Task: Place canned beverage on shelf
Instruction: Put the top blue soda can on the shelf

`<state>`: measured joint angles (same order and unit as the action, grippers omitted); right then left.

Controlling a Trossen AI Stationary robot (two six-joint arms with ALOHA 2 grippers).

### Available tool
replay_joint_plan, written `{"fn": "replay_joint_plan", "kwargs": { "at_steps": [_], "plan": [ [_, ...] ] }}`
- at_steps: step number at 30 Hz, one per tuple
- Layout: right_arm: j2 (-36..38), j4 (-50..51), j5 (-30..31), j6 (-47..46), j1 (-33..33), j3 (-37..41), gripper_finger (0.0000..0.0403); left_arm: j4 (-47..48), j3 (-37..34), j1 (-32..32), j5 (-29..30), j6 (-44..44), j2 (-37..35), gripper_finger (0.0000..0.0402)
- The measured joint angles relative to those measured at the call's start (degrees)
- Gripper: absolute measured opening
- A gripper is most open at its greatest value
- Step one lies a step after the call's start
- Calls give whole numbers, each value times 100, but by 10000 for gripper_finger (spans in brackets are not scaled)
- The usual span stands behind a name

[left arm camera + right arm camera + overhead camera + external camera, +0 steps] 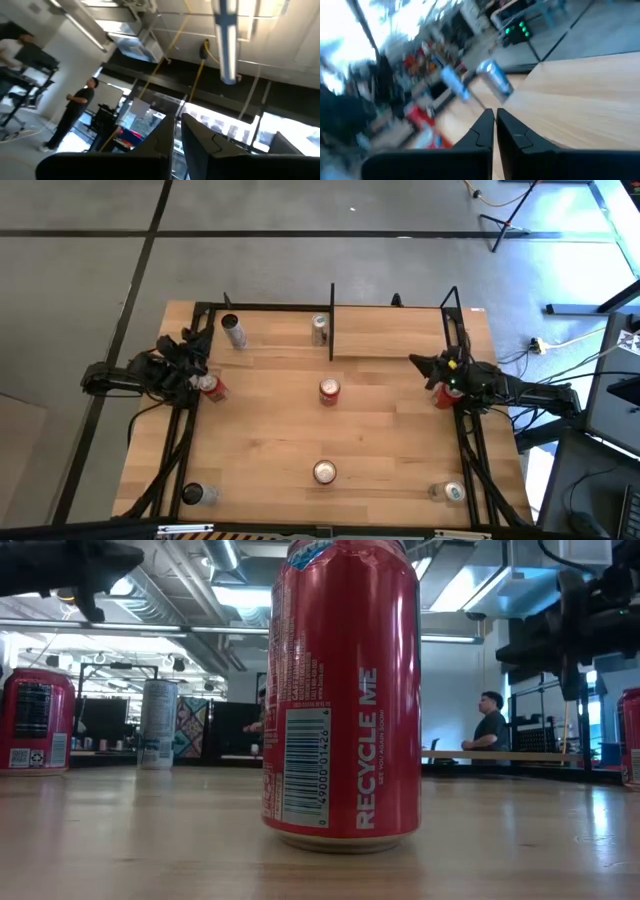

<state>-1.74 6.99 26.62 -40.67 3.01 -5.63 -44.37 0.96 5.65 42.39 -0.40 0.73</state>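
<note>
Several cans stand upright on their bases on the wooden table. One red can (329, 389) is at the middle, and another (324, 471) (340, 690) stands near the front edge. At the far edge is the shelf (280, 345), a light-wood strip with black posts, and two silver cans (233, 330) (320, 328) stand to the left of it. My left gripper (196, 360) (177, 135) is shut at the table's left edge beside a red can (211, 387), tipped up toward the ceiling. My right gripper (418, 363) (495, 125) is shut at the right edge next to a red can (444, 395). Neither holds anything.
Two silver cans (197, 493) (452, 491) stand at the near corners. A tall black post (332, 320) rises from the left end of the shelf and another (455, 315) stands at its right end. A person (75, 117) stands in the room beyond the table.
</note>
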Motion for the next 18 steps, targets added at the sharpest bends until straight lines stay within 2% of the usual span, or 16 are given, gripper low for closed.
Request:
{"fn": "replay_joint_plan", "kwargs": {
  "at_steps": [3, 7, 10, 18],
  "plan": [
    [2, -248, 140, -548, 0, 0, 12, 171, 171, 0, 316, 9, 52, 27],
    [1, -684, 184, -589, 0, 0, 12, 559, 675, -70, 777, 751, 438, 27],
    [0, -1053, 234, -588, 0, 0, 12, 683, 1177, -238, 902, 1153, 938, 27],
    [0, -1908, 402, 660, 2, 0, 12, 931, 2335, -904, 1085, 1298, 2785, 27]
  ]
}}
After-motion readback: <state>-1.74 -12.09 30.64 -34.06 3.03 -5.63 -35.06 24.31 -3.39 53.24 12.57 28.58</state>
